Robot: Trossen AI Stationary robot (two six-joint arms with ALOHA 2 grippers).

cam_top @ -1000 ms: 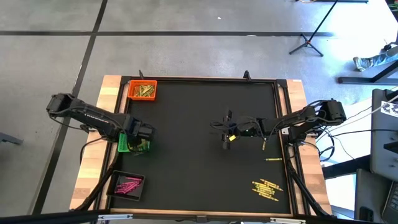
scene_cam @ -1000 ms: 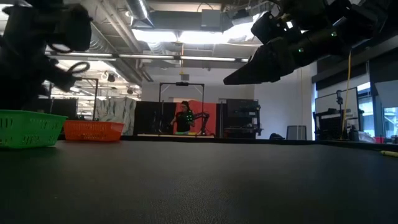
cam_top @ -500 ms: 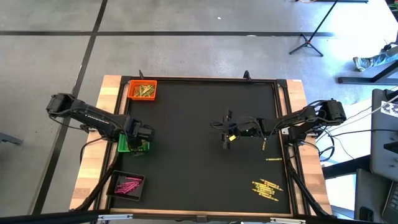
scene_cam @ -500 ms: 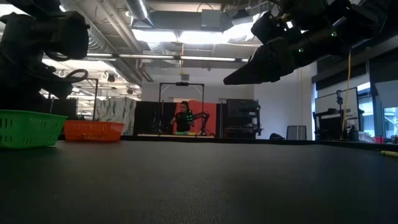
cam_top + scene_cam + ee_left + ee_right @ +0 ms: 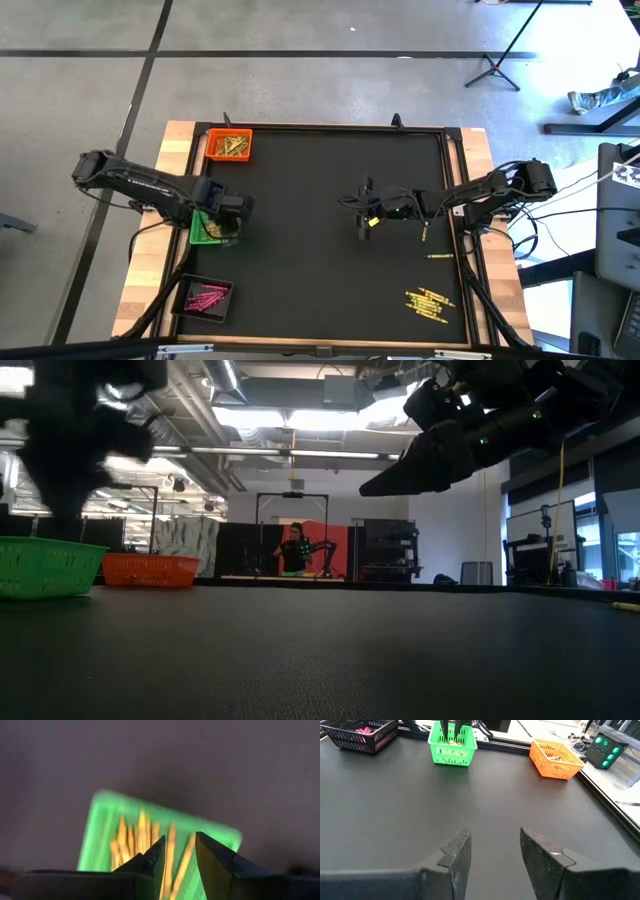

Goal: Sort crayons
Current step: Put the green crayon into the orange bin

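Black matting covers the table [image 5: 320,280], which sits on a grey workshop floor; the low view looks across it into a bright lab where a person stands far back. Three small trays line the left of the high view: an orange tray [image 5: 229,145] at upper left holding gold crayons, a green tray [image 5: 213,229] at mid left, and a black tray [image 5: 206,296] at lower left holding pink crayons [image 5: 205,296]. A loose cluster of yellow crayons [image 5: 428,303] lies at lower right of the mat, with two strays just above it, so sorting is clearly unfinished. Since half a second ago the left gripper [image 5: 178,852] has shifted slightly right but is still over the green tray, which now shows more of its contents in the high view; the wrist view shows orange-gold crayons [image 5: 145,842] lying in that tray beneath the parted, empty fingers. That reads as a drop just completed, leaving the arm free to fetch another. The right gripper [image 5: 492,847] has not moved: it hangs over the middle of the mat, right of centre, fingers spread, with nothing between them in its wrist view, though the high view shows a small yellow spot at its tip whose nature I cannot tell.
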